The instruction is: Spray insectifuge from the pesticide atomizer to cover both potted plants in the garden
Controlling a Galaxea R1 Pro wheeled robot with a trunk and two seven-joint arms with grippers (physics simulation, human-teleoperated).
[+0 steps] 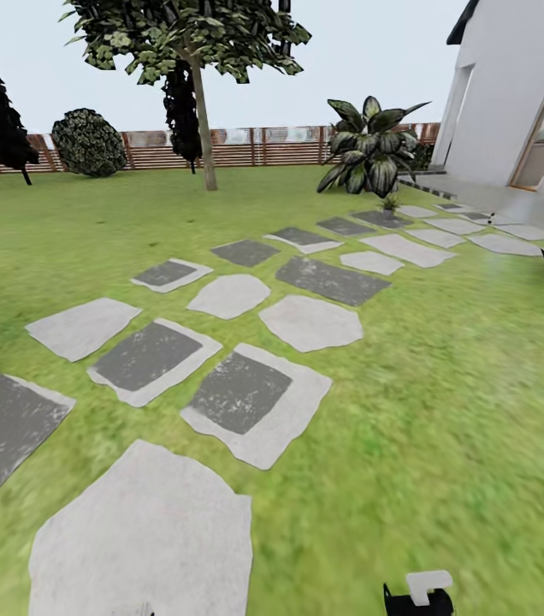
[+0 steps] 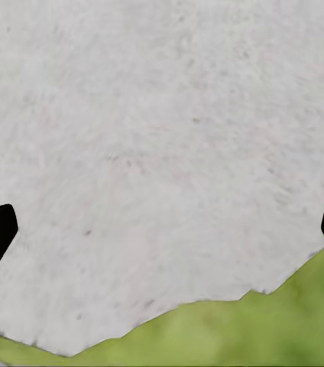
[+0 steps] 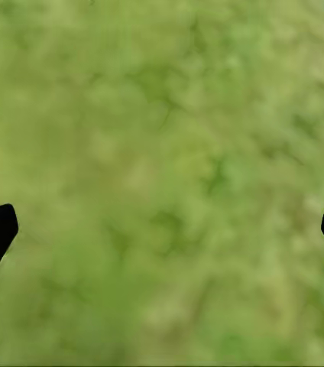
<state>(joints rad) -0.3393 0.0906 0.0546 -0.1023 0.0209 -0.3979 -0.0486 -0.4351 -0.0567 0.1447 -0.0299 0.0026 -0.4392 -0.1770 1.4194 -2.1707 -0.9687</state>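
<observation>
Robot out on the lawn (image 1: 443, 411), no bottle but a small potted plant in sight.

Grey slabs (image 1: 259, 406) run toward a big striped plant (image 1: 370, 150) by the fence (image 1: 255, 145) and house (image 1: 511, 94). Left pincer (image 2: 162, 229) hangs spread wide over a pale slab (image 2: 147, 153); right pincer (image 3: 162, 229) is spread over grass, both holding nothing.

No readable text anywhere.
You get no letters, numbers, labels or signs on the stepping slabs (image 1: 239, 406), the slatted fence (image 1: 255, 145) or the white house wall (image 1: 499, 94); both wrist views give you bare slab and lawn (image 3: 162, 168), unmarked.
</observation>
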